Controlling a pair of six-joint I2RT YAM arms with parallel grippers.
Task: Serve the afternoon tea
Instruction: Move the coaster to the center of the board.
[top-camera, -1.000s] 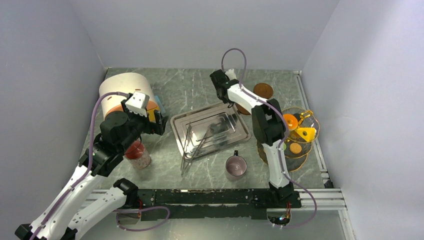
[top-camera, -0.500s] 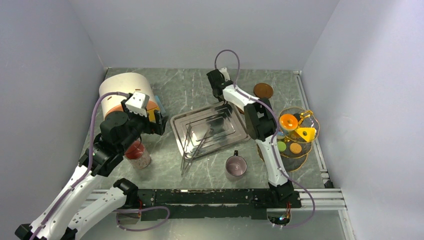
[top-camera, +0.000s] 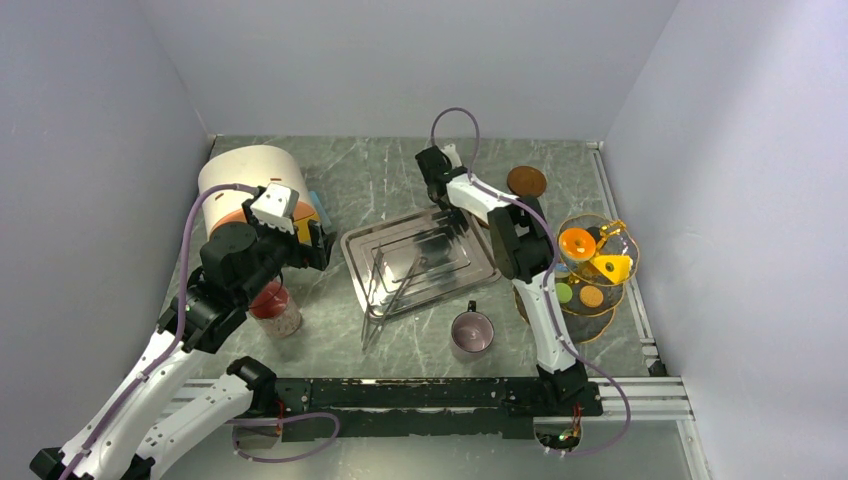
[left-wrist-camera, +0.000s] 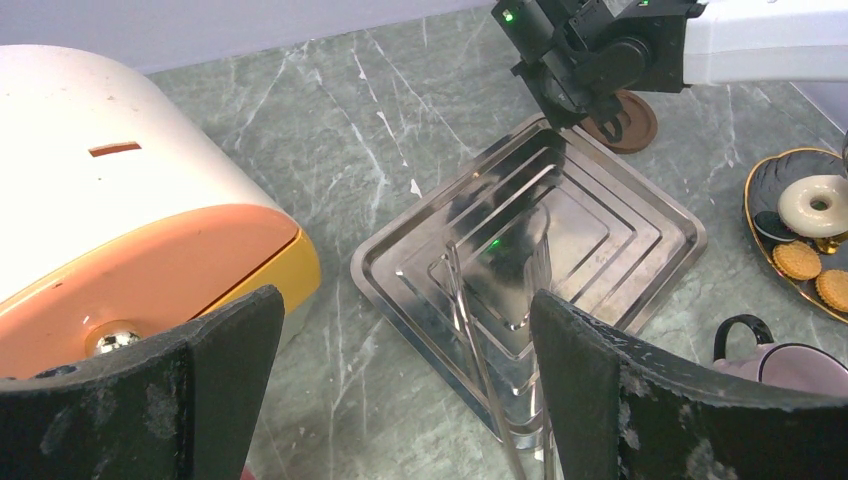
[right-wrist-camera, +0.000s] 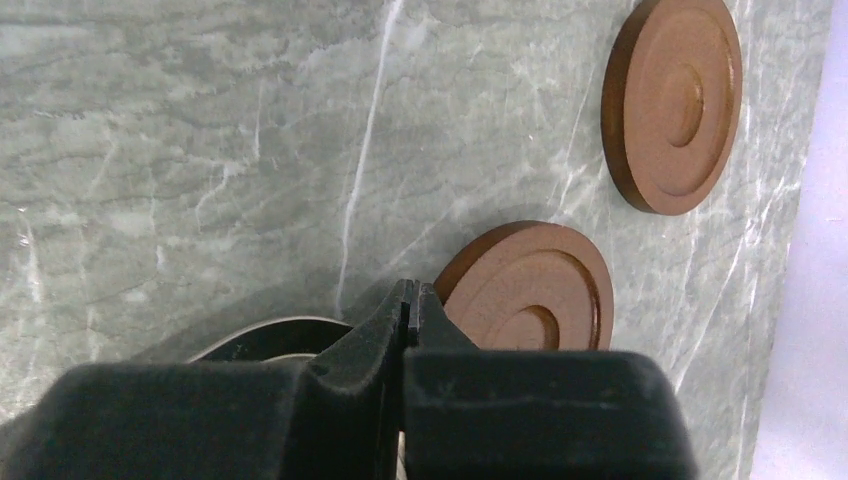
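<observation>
— Steel tray (top-camera: 358, 248) mid-table, with the right gripper (right-wrist-camera: 408, 305) pressed together on nothing at its far corner. What's the risk?
— It could shove the tray and send the tongs (top-camera: 392, 288) into the mug (top-camera: 471, 331) at the near edge, or clip the brown coaster (right-wrist-camera: 530, 290).
— And the treats (top-camera: 591, 296)?
— They're on the glass stand (top-camera: 597, 320) at right. That elbow is close and could knock it. Left gripper (top-camera: 318, 243) hangs spread at left.

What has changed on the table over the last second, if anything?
The right arm shifted slightly, and the right gripper came down to the surface by the far corner of the tray; its fingers remained shut on nothing. The left gripper, open, the mug and the tongs stayed put.
</observation>
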